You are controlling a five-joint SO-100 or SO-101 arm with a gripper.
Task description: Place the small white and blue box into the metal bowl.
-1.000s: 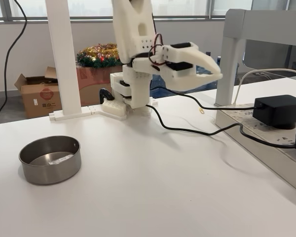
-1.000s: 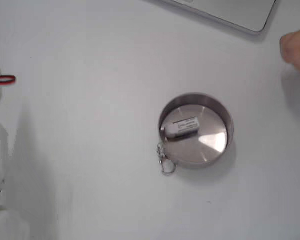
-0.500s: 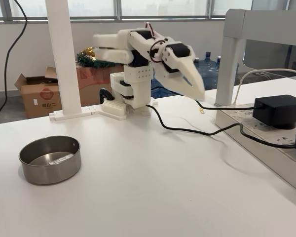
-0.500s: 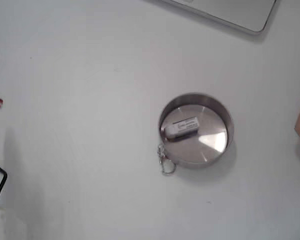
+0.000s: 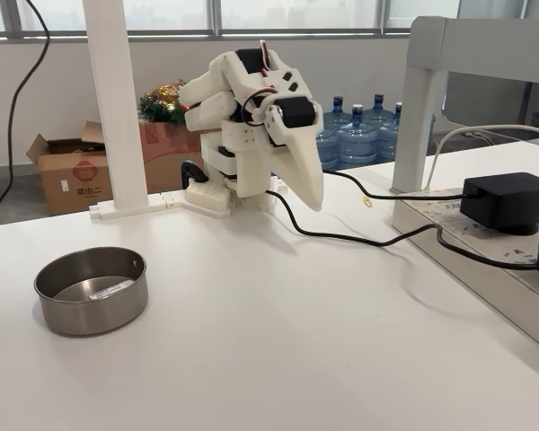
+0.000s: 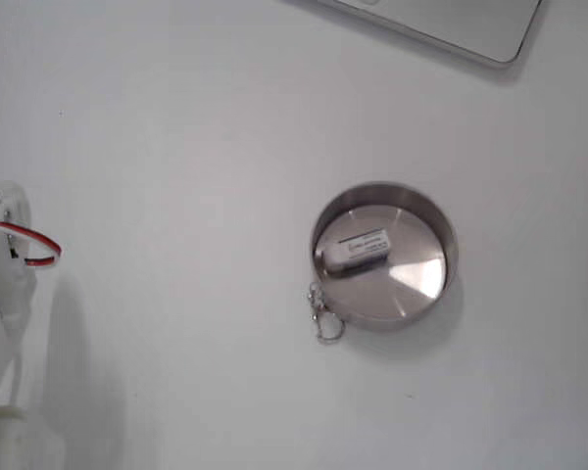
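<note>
Inside the metal bowl lies the small white and blue box.

One fixed camera stood well above the table top and faced down at a slant across it toward the arm's base and the windows behind. It took in the metal bowl at lower left of its frame. The other fixed camera looked straight down from above, nearer the surface, with the metal bowl right of centre and part of the arm at its left edge. Both fixed views shared the bowl, the white tabletop and the arm.
</note>
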